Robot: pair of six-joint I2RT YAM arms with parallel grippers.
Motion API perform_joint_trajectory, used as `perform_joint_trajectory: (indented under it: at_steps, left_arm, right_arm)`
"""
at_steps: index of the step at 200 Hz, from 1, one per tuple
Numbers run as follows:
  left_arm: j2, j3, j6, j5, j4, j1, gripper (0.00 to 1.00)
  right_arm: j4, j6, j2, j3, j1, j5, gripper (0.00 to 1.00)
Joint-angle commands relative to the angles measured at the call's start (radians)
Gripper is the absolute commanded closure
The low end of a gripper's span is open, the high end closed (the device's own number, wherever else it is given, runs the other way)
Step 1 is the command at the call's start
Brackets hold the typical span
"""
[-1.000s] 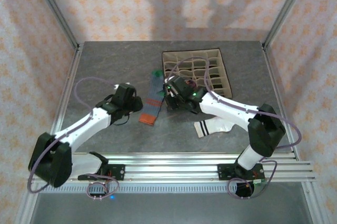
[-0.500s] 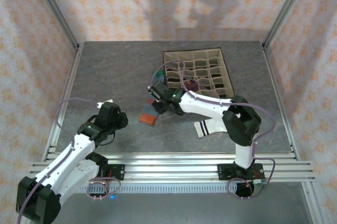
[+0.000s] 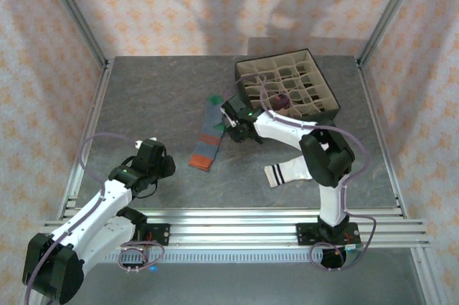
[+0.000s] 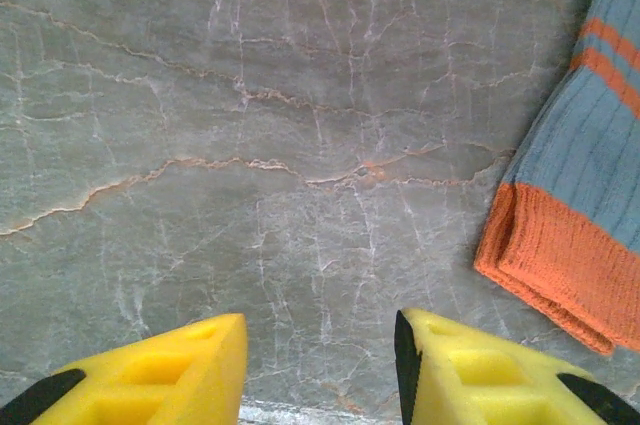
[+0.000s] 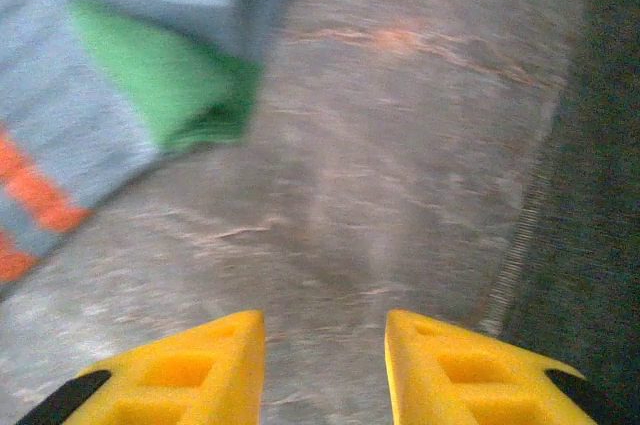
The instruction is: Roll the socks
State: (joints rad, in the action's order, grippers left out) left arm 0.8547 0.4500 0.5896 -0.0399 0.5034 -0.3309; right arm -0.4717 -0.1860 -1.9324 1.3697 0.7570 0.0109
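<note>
Top external view: the blue sock (image 3: pixel 209 136) is laid flat and unrolled on the tabletop (image 3: pixel 143 97). Its long axis runs, slightly slanted, from the green toe at the far end to the orange cuff at the near end.

The right fingers (image 5: pixel 190 365) are seen parted with nothing between them. Though that wrist picture is blurred, the green heel can be made out ahead of them and to their left, touched by neither tip. The left fingers (image 4: pixel 170 370) are likewise parted and empty over bare tabletop, and the orange cuff lies ahead of them and to their right, untouched.

From above, the right fingers are judged the nearer, just beside the toe half, while the left fingers are set off to the side of the cuff end. The white sock (image 3: pixel 290 172) lies unrolled behind the right fingers, toward that arm's base. The purple sock (image 3: pixel 281 100) is bunched in a cell of the box (image 3: pixel 328 90), beyond the right fingers.

A roll along the long axis would have to be started from one end. The toe could be reached by a shift of the right fingers left and toward the far end, the cuff by a shift right of the left fingers.
</note>
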Motion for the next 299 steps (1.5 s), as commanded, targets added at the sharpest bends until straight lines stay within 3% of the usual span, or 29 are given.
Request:
perform_joint_trajectory:
  at_steps: [1, 38, 72, 163, 175, 196, 214, 250, 299]
  left_arm:
    - [0.010, 0.010, -0.024, 0.000, -0.027, 0.009, 0.57]
    - [0.028, 0.012, -0.028, 0.005, -0.037, 0.010, 0.56]
    - [0.053, 0.016, -0.030, 0.003, -0.039, 0.010, 0.56]
    - [0.079, 0.010, -0.032, 0.006, -0.038, 0.011, 0.55]
    - [0.085, 0.012, -0.036, 0.003, -0.043, 0.011, 0.55]
    - [0.093, 0.020, -0.089, -0.012, -0.054, 0.011, 0.55]
    - [0.089, 0.029, -0.152, -0.040, -0.066, 0.011, 0.54]
    - [0.065, 0.019, -0.269, -0.211, -0.211, 0.011, 0.48]
    - [-0.002, -0.031, -0.402, -0.484, -0.490, -0.011, 0.49]
  right_arm:
    - [0.053, -0.128, 0.088, -0.044, 0.098, -0.013, 0.59]
    - [0.089, -0.231, 0.099, -0.095, 0.215, 0.055, 0.52]
    - [0.051, -0.276, 0.014, -0.032, 0.298, 0.016, 0.50]
    - [0.019, -0.306, -0.139, 0.051, 0.314, 0.050, 0.45]
    - [0.014, -0.305, -0.152, 0.055, 0.315, 0.042, 0.53]
    - [0.040, -0.305, -0.128, 0.024, 0.314, 0.014, 0.87]
    - [0.048, -0.301, -0.076, -0.014, 0.299, 0.040, 0.98]
    - [-0.044, -0.275, 0.011, -0.042, 0.215, 0.221, 1.00]
    - [-0.174, -0.249, 0.072, -0.066, 0.082, 0.492, 1.00]
